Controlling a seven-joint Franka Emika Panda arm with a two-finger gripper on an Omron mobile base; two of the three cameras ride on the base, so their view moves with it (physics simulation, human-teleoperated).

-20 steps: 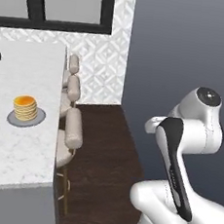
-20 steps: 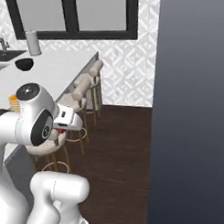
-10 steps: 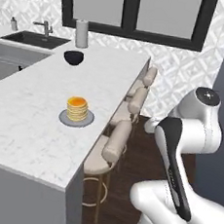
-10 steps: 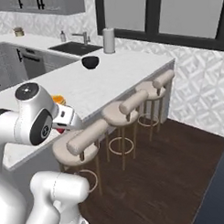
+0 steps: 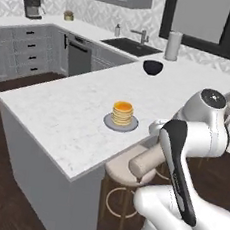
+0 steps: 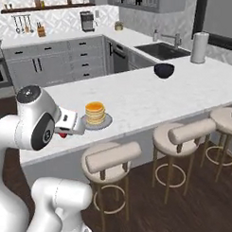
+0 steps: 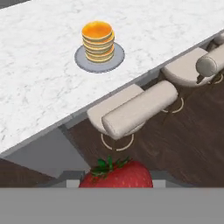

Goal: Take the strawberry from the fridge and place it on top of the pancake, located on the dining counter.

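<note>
A white robot arm carries the strawberry (image 7: pixel 116 174) in its gripper (image 6: pixel 63 135), jaws spread wide around the fruit, short of the dining counter (image 5: pixel 61 116). The hand view shows the berry's green leaves close up, with the pancake (image 7: pixel 98 40) on its grey plate (image 7: pixel 83 61) beyond. From the right base view only a red sliver peeks under the hand, left of the pancake. The left base view adds a black bowl (image 5: pixel 152 67) and sink (image 5: pixel 131 46) at the far side.
</note>
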